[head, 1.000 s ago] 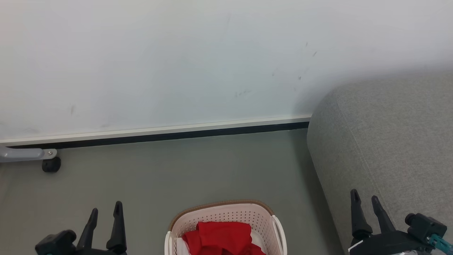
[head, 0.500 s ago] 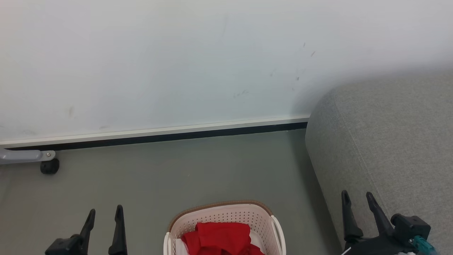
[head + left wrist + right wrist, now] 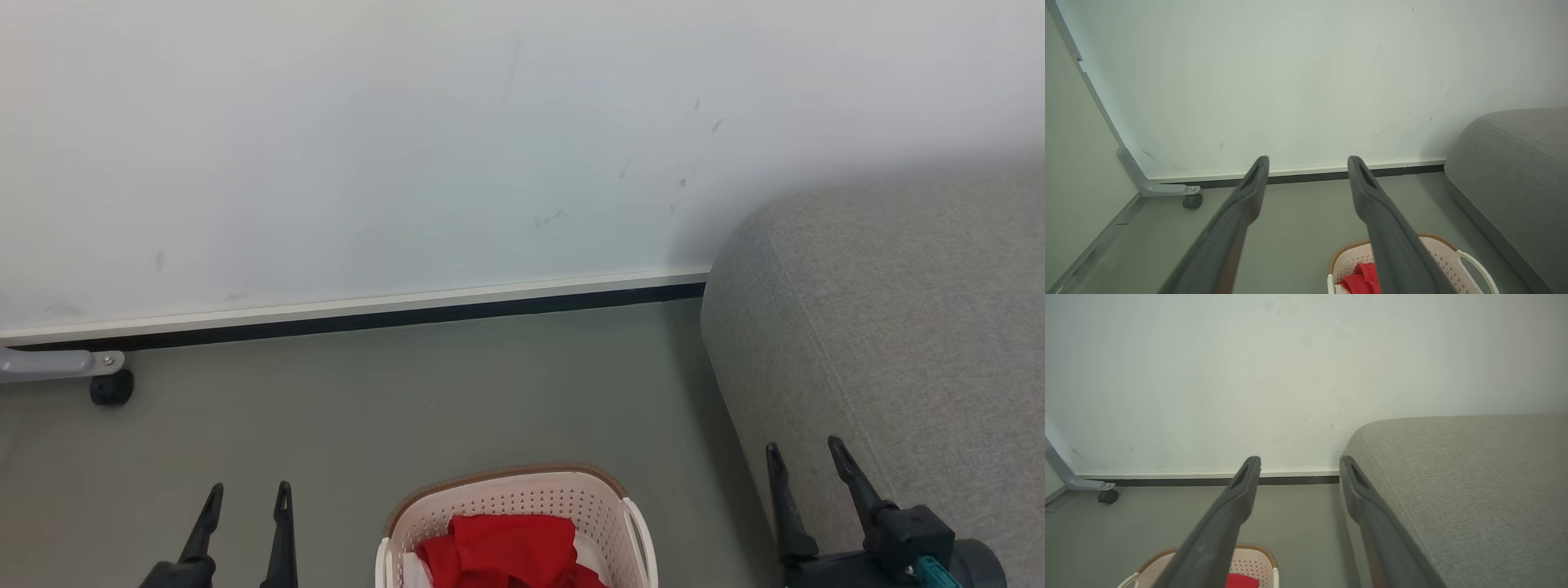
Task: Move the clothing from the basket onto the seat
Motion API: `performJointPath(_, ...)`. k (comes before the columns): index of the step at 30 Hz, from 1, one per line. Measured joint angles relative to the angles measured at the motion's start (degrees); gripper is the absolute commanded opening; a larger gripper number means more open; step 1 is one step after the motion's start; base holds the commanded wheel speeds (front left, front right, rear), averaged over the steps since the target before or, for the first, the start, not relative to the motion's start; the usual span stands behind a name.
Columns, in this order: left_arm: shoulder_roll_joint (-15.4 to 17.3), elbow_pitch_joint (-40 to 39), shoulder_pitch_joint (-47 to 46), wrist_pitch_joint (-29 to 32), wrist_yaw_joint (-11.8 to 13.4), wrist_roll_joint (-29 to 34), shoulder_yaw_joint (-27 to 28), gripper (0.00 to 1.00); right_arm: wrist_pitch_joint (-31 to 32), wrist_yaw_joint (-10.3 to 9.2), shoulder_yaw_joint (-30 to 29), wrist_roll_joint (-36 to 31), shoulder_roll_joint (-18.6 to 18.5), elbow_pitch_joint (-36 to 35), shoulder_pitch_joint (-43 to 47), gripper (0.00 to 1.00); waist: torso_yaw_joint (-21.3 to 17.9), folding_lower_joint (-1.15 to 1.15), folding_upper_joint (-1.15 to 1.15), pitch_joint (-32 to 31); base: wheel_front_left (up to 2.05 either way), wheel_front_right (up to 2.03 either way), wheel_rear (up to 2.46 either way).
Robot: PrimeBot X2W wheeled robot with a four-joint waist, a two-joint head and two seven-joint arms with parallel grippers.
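A cream perforated basket (image 3: 522,494) with a brown rim stands on the floor at the bottom centre of the head view, holding red clothing (image 3: 506,547) with a bit of white fabric beside it. The basket (image 3: 1437,253) and red clothing (image 3: 1359,279) also appear low in the left wrist view, and the basket (image 3: 1249,559) low in the right wrist view. The grey woven seat (image 3: 898,327) fills the right side. My left gripper (image 3: 247,492) is open, left of the basket. My right gripper (image 3: 804,456) is open, over the seat's near edge. Both are empty.
A pale wall with a white and black skirting strip (image 3: 359,314) runs behind. A grey metal leg with a black caster (image 3: 110,388) stands at the far left by the wall. Grey-green floor (image 3: 424,392) lies open between wall and basket.
The left gripper has sunk slightly lower in the head view; it has shifted slightly right and the right has shifted left. The basket and clothing have not moved.
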Motion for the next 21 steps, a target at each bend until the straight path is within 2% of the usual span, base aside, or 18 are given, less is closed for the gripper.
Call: performJointPath(21, -0.66, 0.27, 0.00, -0.01, -1.10, -0.18, 1.20, 1.00, 0.00, 0.00, -0.11, -0.27, -0.01, 0.08, 0.00, 1.00, -0.03, 0.00, 0.00, -0.21, 0.00, 0.00, 0.00)
